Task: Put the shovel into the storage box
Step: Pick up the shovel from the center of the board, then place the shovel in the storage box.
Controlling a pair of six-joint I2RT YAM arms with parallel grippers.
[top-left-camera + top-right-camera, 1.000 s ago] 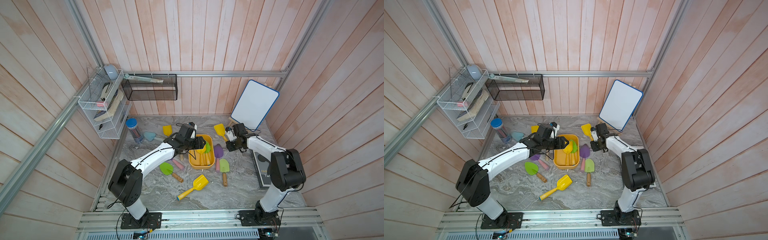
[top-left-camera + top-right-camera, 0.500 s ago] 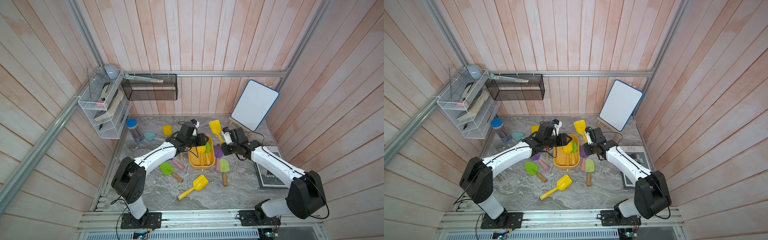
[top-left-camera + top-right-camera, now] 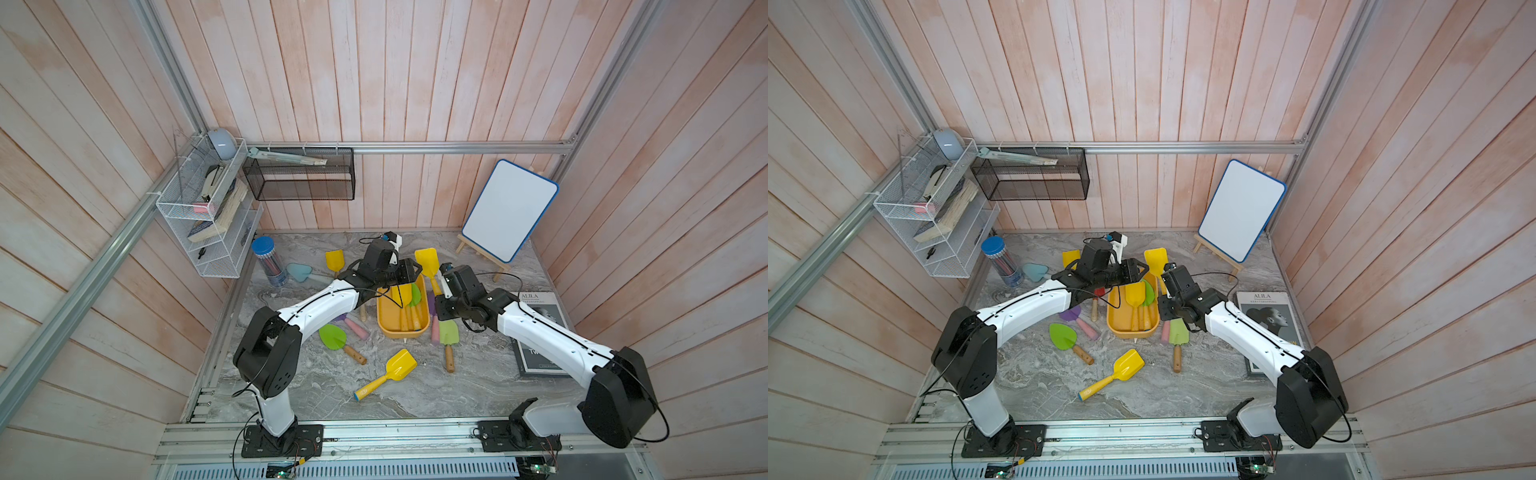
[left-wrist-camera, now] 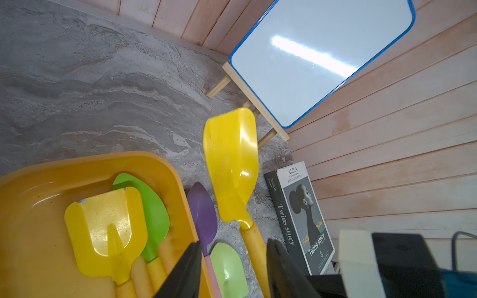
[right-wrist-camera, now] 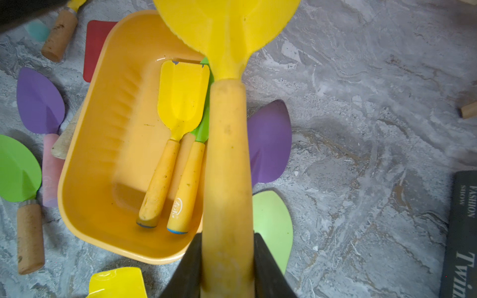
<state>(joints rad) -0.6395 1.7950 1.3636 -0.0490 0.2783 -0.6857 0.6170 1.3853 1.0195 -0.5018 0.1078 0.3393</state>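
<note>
Right wrist view: the right gripper (image 5: 227, 245) pinches the handle of the yellow shovel (image 5: 227, 144), just beside the rim of the orange storage box (image 5: 103, 144), not inside. Left wrist view: the left gripper (image 4: 233, 243) has its fingers spread, holding nothing.

**Bright even light, wrist cams soft up close**

Both top views sharp, evenly lit from overhead, shadows faint and short. Walls (image 3: 374, 83) bow at 3 and 9 o'clock edges. Left wrist: strip-light glare on whiteboard (image 4: 317, 59), left fingers (image 4: 185, 271) blurred. Right wrist: shovel (image 5: 227, 180) handle and right fingers (image 5: 268, 271) out of focus, tray (image 5: 103, 154) sheen mild.
</note>
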